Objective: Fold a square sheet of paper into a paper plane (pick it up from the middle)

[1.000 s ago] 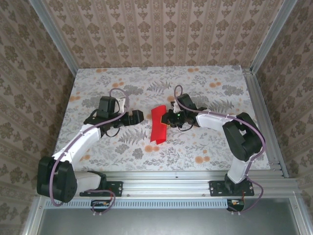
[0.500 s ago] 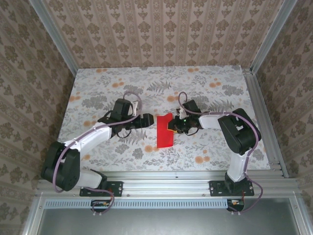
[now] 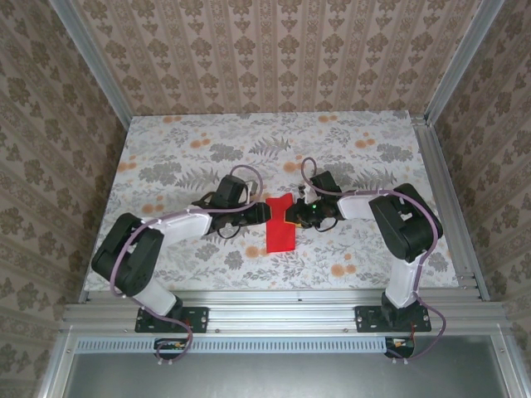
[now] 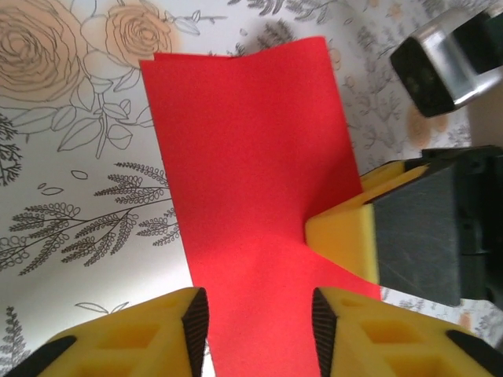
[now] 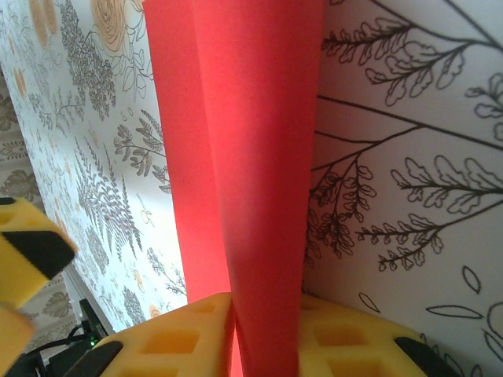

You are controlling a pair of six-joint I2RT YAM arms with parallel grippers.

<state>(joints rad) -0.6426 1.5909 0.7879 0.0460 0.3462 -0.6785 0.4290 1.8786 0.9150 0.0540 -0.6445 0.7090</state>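
The red paper (image 3: 280, 225), already creased into a long strip, sits near the middle of the table (image 3: 373, 141), between the two arms that reach in from either side. The right tool (image 3: 292, 214) has it by one long edge, about halfway along. In the right wrist view its two yellow fingers (image 5: 181, 338) stand partly open on either side of the doubled paper, which rises edge-on out of the gap. That mid-edge hold looks meant to steady the strip and keep the fold closed while the other arm comes in for the next crease. Gripping nearer an end would probably let the thin paper droop.

The left tool (image 3: 264, 213) meets the strip from the opposite edge. In its own wrist view the fingers (image 4: 192, 326) stand partly spread, with the flat red face showing in the gap between the dark pads, so it has no firm hold yet. I cannot tell whether a pad is already brushing the sheet. The same view shows one yellow finger of the right tool touching the paper's far edge.

The paper seems slightly lifted (a shadow lies beside it), but whether one end rests on the table is unclear. The plane is at an early fold, with no pointed nose so far.
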